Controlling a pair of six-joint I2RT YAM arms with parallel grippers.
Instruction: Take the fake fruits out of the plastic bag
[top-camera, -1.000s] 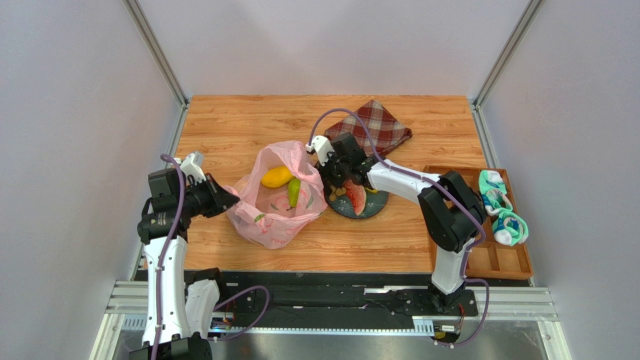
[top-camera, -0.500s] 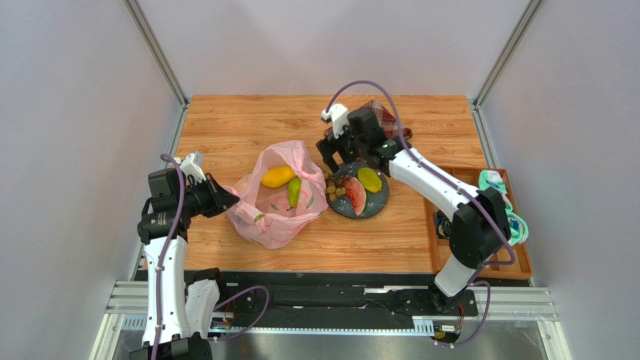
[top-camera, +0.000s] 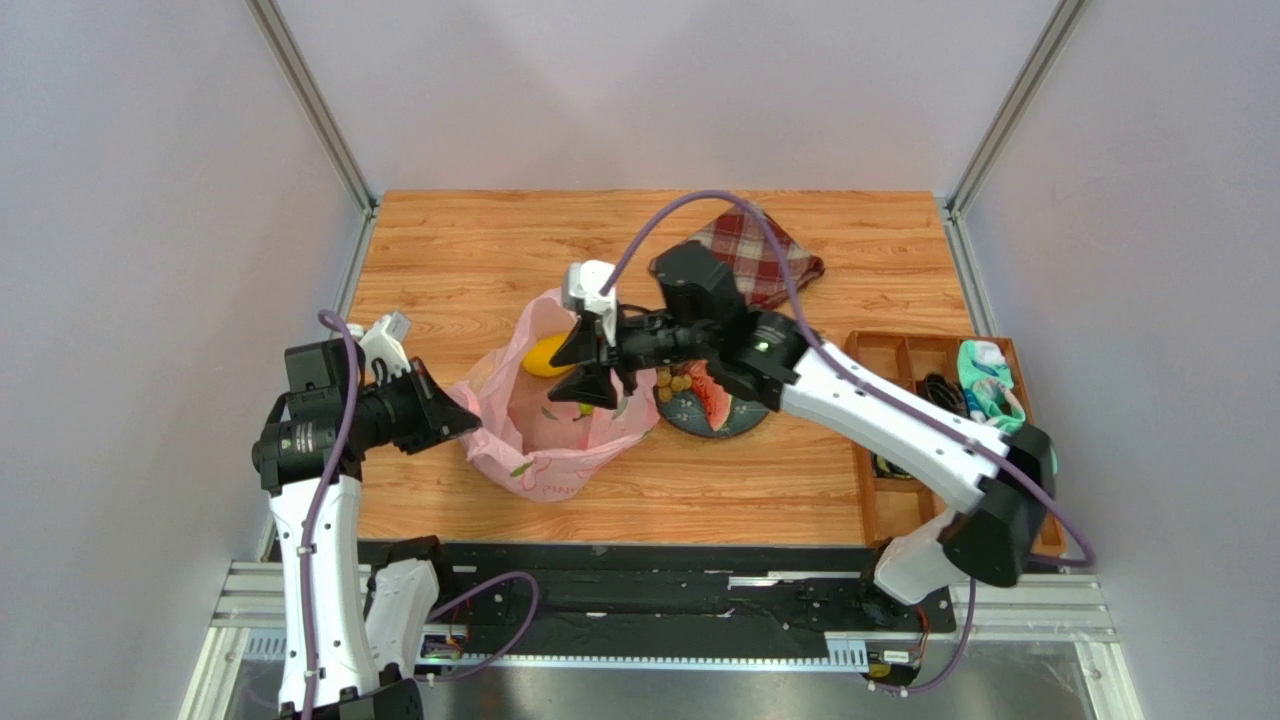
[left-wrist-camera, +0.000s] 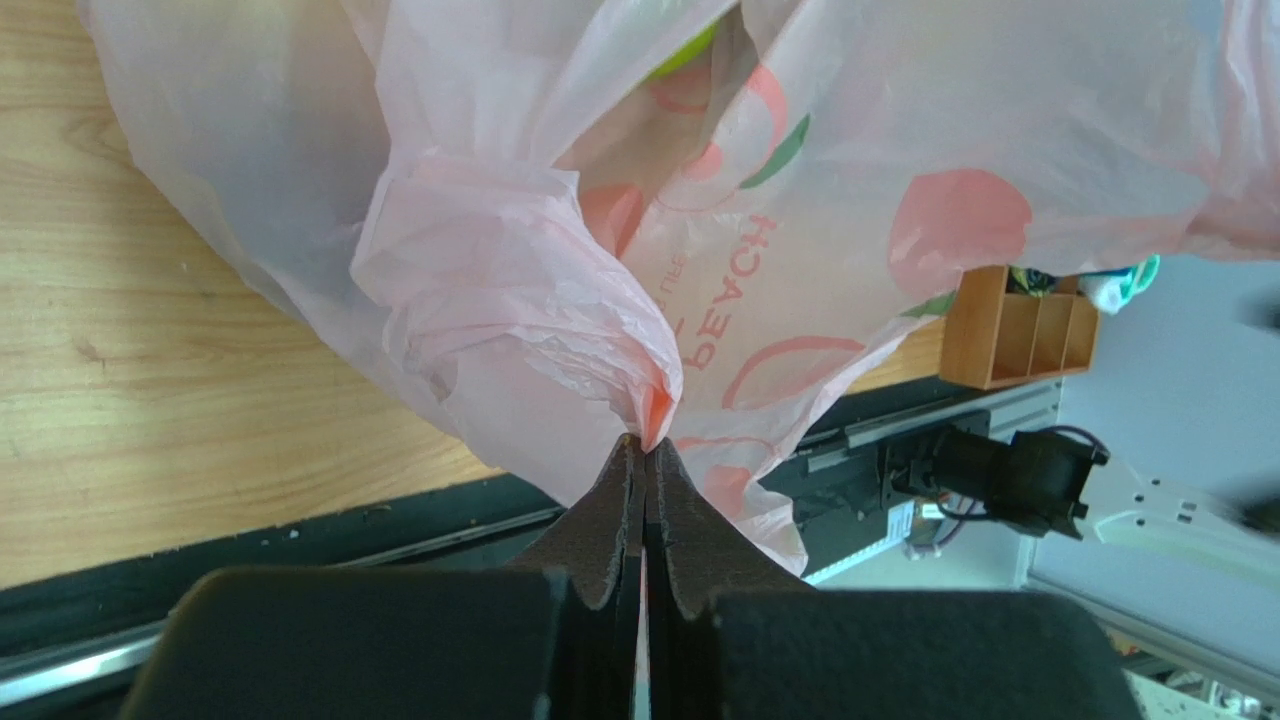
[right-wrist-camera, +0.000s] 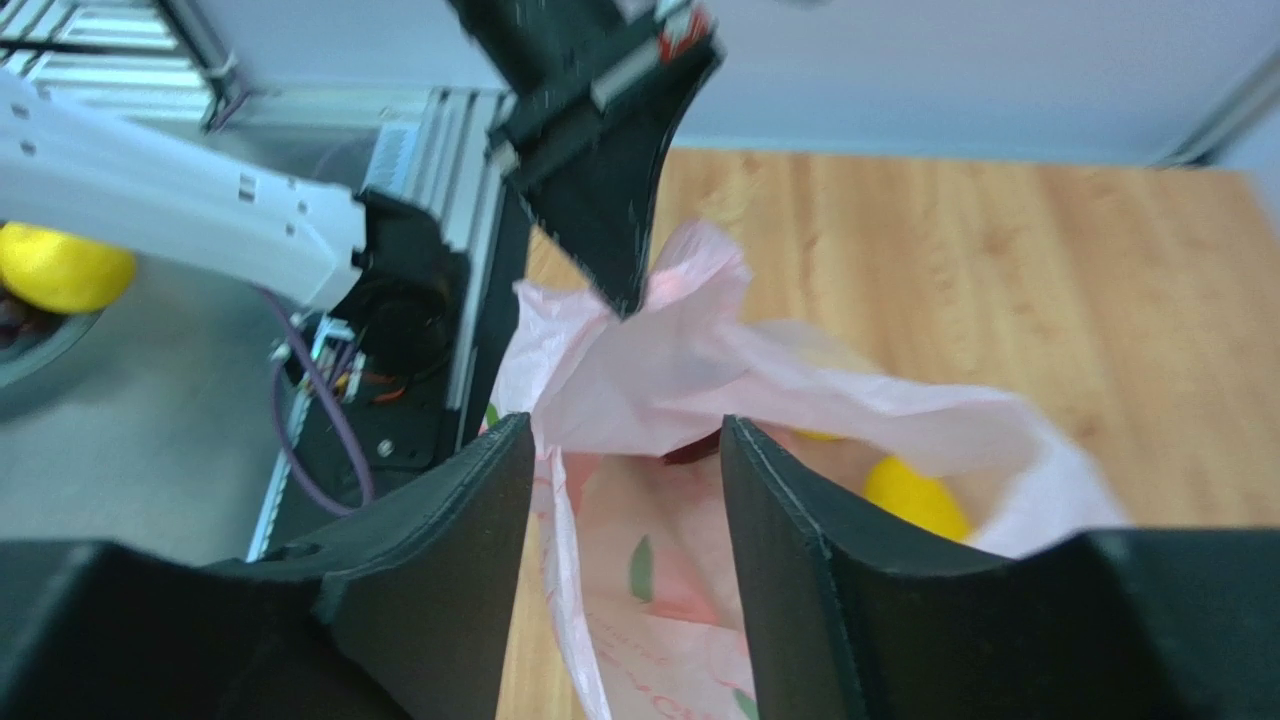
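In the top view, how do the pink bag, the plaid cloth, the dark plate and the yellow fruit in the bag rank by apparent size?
1. pink bag, largest.
2. plaid cloth and dark plate: the right arm covers part of each, so I do not rank them.
3. yellow fruit, smallest.

The left arm (top-camera: 311, 555) and right arm (top-camera: 887, 413) are white links on black joints, each trailed by a looping purple cable (top-camera: 706, 197), ending in broad black wedge fingers (right-wrist-camera: 439, 525).

wooden table (top-camera: 451, 248), pink bag (top-camera: 526, 450), dark plate (top-camera: 745, 423), plaid cloth (top-camera: 766, 248), tray (top-camera: 887, 360)
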